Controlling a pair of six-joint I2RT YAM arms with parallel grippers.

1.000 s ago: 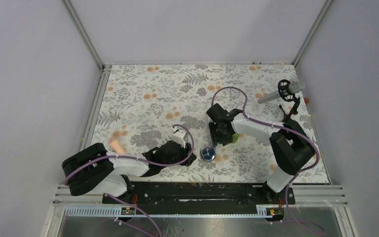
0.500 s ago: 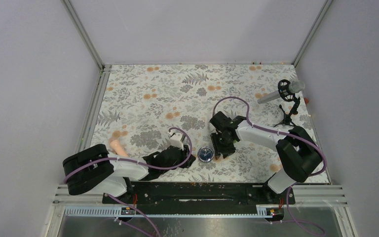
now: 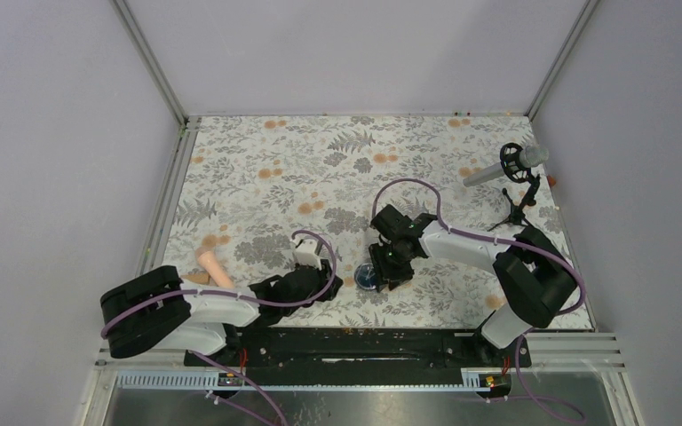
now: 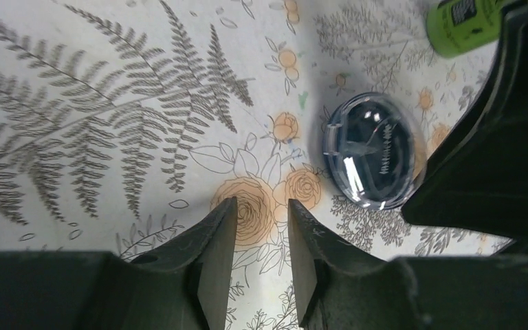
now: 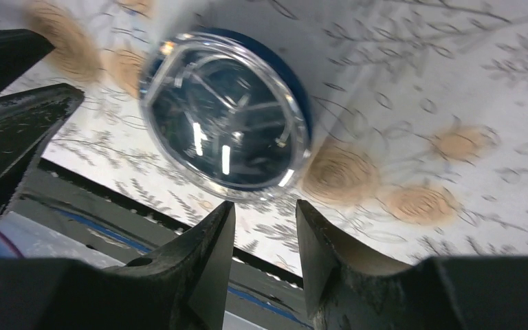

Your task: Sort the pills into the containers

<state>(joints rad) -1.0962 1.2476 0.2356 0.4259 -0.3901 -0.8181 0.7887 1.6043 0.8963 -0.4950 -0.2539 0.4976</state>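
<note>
The shallow dark-blue jar (image 3: 366,276) with a shiny clear lid sits near the table's front, between both grippers. In the left wrist view the jar (image 4: 375,155) lies to the right of my left gripper (image 4: 261,213), which is slightly open, empty and low over the floral mat. My right gripper (image 5: 265,213) is slightly open and empty, its tips just short of the jar (image 5: 227,113). The green bottle (image 4: 464,24) shows only in the left wrist view, beyond the jar; the right arm hides it from above. In the top view the left gripper (image 3: 329,282) and right gripper (image 3: 380,269) flank the jar.
A peach-pink rod (image 3: 213,265) lies at the front left beside the left arm. A microphone on a small black stand (image 3: 515,166) is at the far right. The black base rail (image 3: 346,342) runs along the near edge, close in front of the jar.
My right gripper has moved toward the near edge and left, up to the jar, covering the green bottle from above. My left gripper has drawn back left. The jar sits slightly further left.
</note>
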